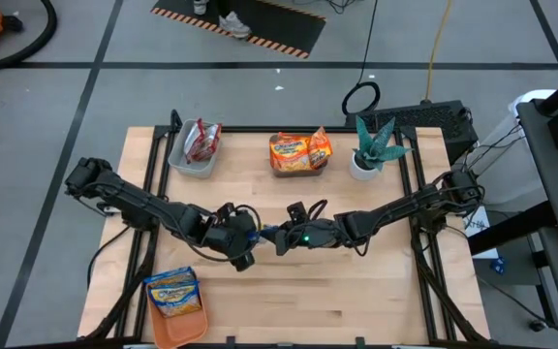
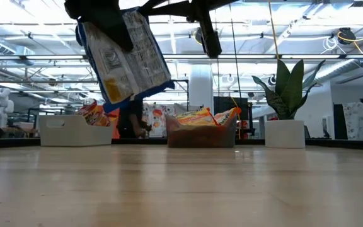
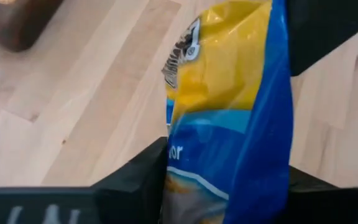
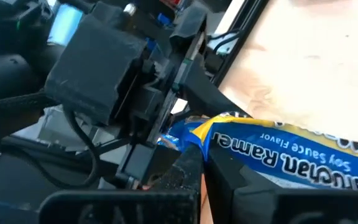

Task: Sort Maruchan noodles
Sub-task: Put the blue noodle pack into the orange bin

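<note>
Blue-yellow packet (image 4: 291, 155) reads "Ramen, Soy Sauce Flavor"; we see both grippers' fingers clamped on it.
Orange tray (image 1: 184, 328): blue-yellow packets; grey bin (image 1: 188, 161): red; brown bin (image 1: 289, 167): orange.

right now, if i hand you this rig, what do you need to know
Left gripper: mid-table, raised, closed round the blue-and-yellow packet.
Right gripper: shut on the same packet, facing the left one.
Done: red packets in the grey bin, far left; orange packets in the middle bin; two blue-and-yellow packets in the orange tray, near left.
Left: release one grip, then probably carry the held packet to the orange tray. No loose packets show on the table.
</note>
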### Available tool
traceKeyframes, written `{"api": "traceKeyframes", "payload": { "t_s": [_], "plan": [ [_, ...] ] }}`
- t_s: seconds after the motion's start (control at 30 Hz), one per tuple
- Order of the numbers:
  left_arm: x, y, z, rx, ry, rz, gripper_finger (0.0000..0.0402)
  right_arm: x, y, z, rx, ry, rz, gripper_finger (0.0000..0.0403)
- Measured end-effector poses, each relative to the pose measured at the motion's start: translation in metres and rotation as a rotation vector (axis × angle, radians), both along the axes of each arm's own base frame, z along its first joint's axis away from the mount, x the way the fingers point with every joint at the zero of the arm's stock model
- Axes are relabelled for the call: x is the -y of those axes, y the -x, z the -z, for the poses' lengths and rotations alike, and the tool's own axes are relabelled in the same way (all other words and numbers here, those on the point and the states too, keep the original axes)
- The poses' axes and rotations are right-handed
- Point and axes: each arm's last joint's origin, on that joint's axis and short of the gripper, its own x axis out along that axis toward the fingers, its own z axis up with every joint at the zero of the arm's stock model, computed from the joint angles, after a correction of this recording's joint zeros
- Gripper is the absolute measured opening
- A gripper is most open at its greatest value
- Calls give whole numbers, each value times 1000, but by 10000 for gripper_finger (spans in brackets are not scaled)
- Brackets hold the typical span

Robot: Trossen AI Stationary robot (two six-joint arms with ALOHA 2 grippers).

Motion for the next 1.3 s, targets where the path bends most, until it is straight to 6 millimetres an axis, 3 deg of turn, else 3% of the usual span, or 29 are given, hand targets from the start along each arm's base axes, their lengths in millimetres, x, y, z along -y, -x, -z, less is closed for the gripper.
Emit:
{"api": "traceKeyframes", "payload": {
  "t_s": [0.13, 0.23, 0.43, 0.7, 0.87, 1.0, 1.3],
  "plan": [
    [4, 1, 0, 0, 45, 0, 134, -1, 0, 0, -1, 18, -60, 0],
    [8, 2, 0, -3, 50, 14, 130, -1, 0, -2, -3, 73, -89, 11],
    [16, 8, -2, -12, 75, 52, 133, 8, 11, -19, -25, 162, -102, 81],
    [23, 29, -26, 13, 265, 112, 133, 26, 38, -46, -108, 285, -107, 154],
    [27, 48, -45, 35, 385, 139, 133, 29, 50, -58, -111, 341, -134, 159],
    [31, 68, -55, -18, 463, 195, 133, 25, 56, -64, -96, 333, -301, 153],
    [37, 103, -65, -159, 624, 178, 133, 8, 65, -51, -104, 340, -605, 133]
  ]
}}
